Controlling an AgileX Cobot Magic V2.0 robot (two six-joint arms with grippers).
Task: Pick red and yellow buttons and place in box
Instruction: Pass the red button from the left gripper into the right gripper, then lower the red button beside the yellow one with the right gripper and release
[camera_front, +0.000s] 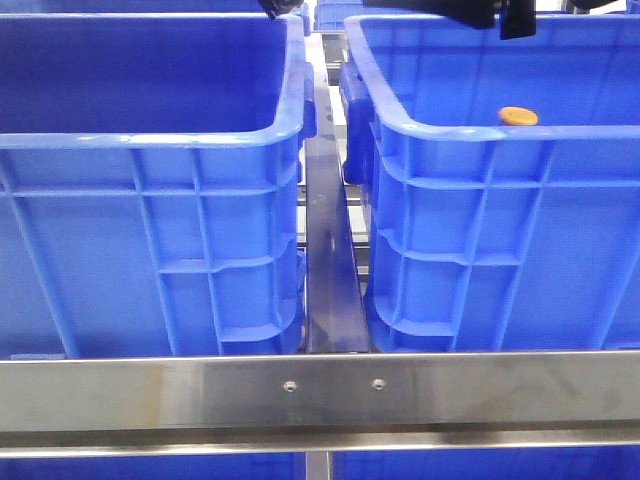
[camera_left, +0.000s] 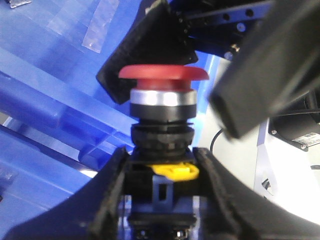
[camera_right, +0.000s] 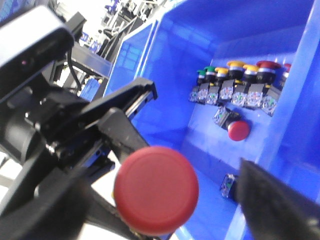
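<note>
Above the blue crates (camera_front: 150, 140), left gripper (camera_left: 162, 200) fingers clamp a red button (camera_left: 162, 73).

Both arms are up high. In the front view only their dark undersides poke in at the top edge, so the wrist cams tell most of it. The left gripper (camera_left: 162, 167) has its jaws closed in on the black body of a red button (camera_left: 162, 74), which it holds with the cap pointing away from the wrist. Its fingers (camera_left: 112, 200) press against either side of that body. The right gripper (camera_right: 165, 200) faces it head-on with its jaws spread wide. One finger (camera_right: 280, 200) sits well off to one side of the cap and the other is a blur on the opposite side, so it straddles the cap without clamping it.
</note>
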